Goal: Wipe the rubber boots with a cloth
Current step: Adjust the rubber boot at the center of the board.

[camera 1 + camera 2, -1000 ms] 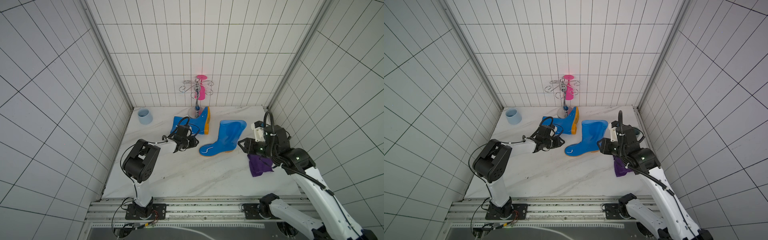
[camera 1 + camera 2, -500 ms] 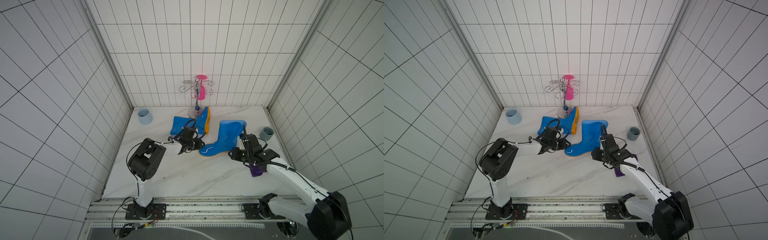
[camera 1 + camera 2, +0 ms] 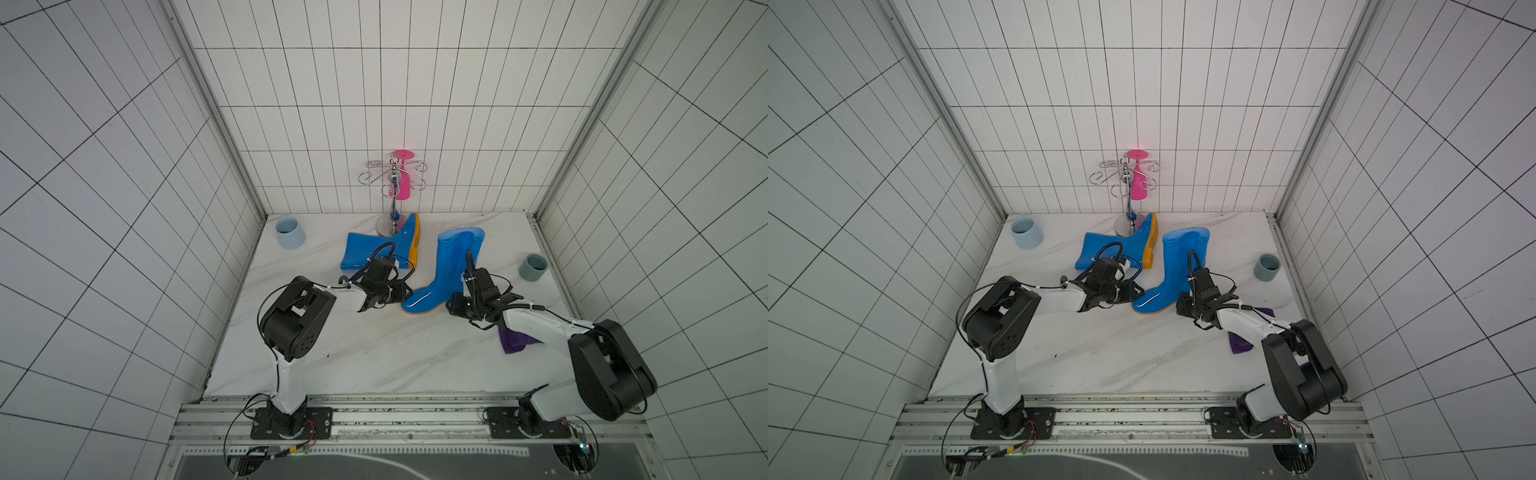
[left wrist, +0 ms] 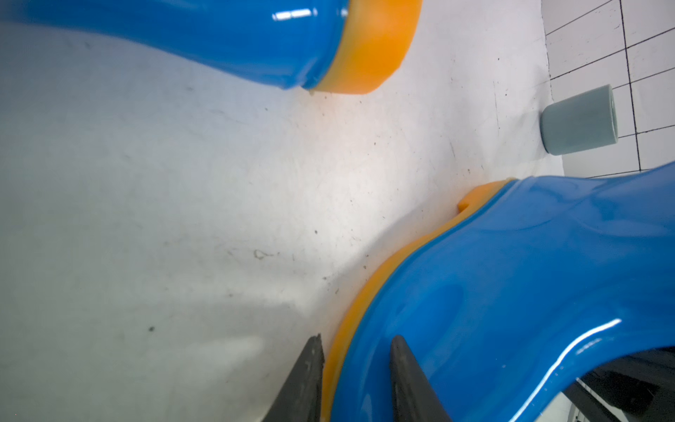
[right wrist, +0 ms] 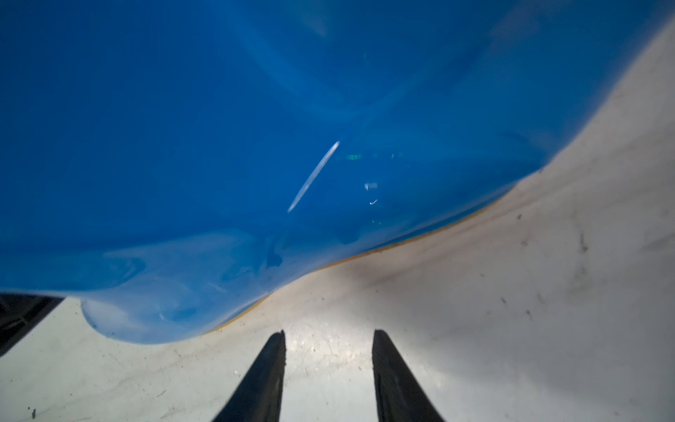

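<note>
Two glossy blue rubber boots with orange soles show in both top views. One boot (image 3: 365, 249) (image 3: 1100, 249) lies on its side at the back. The other boot (image 3: 451, 266) (image 3: 1177, 266) stands upright, toe toward the left. My left gripper (image 3: 405, 293) (image 4: 356, 338) is shut on that boot's toe edge, one finger by the orange sole, one on the blue upper (image 4: 511, 274). My right gripper (image 3: 451, 305) (image 5: 328, 332) is open and empty, low over the table beside the boot's foot (image 5: 255, 128). The purple cloth (image 3: 515, 340) (image 3: 1239, 344) lies under my right forearm, partly hidden.
A light-blue mug (image 3: 289, 232) stands at the back left, and a grey cup (image 3: 533, 267) (image 4: 579, 120) near the right wall. A chrome hook stand (image 3: 392, 208) holding a pink glass (image 3: 402, 189) is behind the lying boot. Tiled walls enclose three sides.
My right arm came down from above the cloth and reached left to the upright boot's foot, uncovering the grey cup. My left gripper slid right from the lying boot to the upright boot's toe.
</note>
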